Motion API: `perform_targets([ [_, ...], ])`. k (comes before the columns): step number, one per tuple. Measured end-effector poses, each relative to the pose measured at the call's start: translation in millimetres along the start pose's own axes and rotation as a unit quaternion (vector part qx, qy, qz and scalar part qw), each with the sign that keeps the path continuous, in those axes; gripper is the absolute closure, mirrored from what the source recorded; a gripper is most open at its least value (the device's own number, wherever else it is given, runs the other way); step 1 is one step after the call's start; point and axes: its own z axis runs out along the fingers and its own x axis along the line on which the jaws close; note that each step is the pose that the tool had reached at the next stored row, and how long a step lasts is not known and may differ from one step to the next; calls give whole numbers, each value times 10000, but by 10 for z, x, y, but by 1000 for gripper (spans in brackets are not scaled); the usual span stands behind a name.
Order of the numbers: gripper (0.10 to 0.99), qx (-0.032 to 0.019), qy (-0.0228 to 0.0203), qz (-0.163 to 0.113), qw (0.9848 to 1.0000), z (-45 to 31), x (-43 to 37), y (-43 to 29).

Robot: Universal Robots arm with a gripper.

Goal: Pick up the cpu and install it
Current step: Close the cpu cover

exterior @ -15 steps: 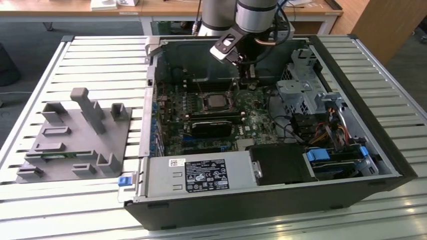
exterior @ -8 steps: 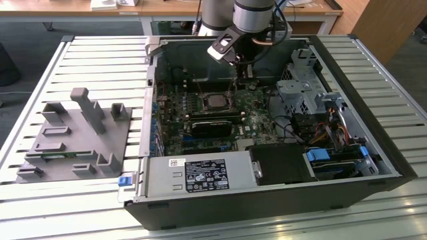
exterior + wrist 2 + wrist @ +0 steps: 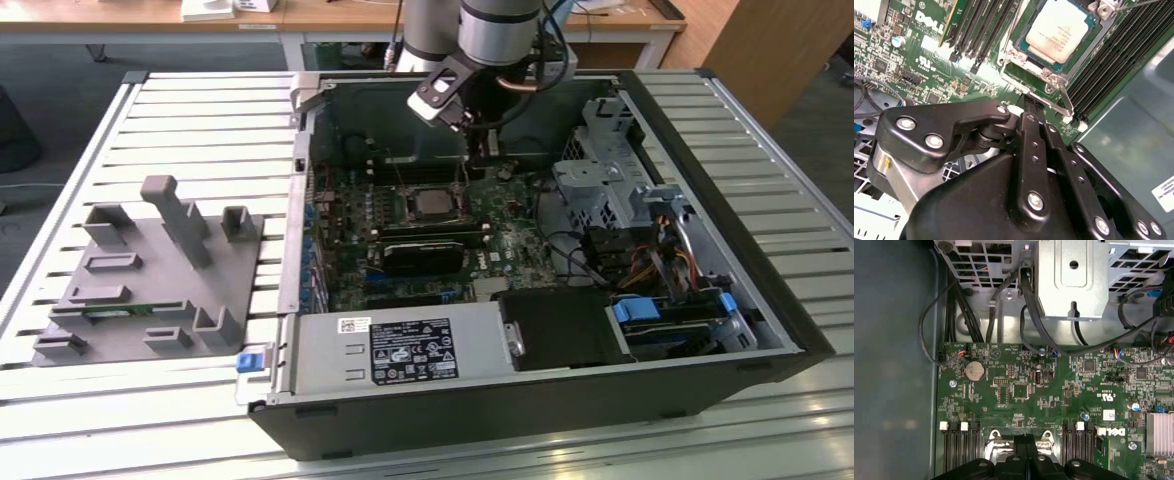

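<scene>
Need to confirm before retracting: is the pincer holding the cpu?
No, the cpu lies in its socket, apart from the closed pincer.

In the second wrist view the cpu [image 3: 1060, 31] is clipped by the picture's edge.

Bright, even light washed the slatted worktop [image 3: 134, 410] into glare; shadow pooled in the computer case [image 3: 534, 410] around the gripper [image 3: 483, 150], while the cpu [image 3: 1061, 30] gleamed pale.
</scene>
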Motion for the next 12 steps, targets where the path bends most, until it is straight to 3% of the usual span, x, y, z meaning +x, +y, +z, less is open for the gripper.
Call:
perform_targets([
  [12,980,-1,1,0,10000,11,1,-100],
])
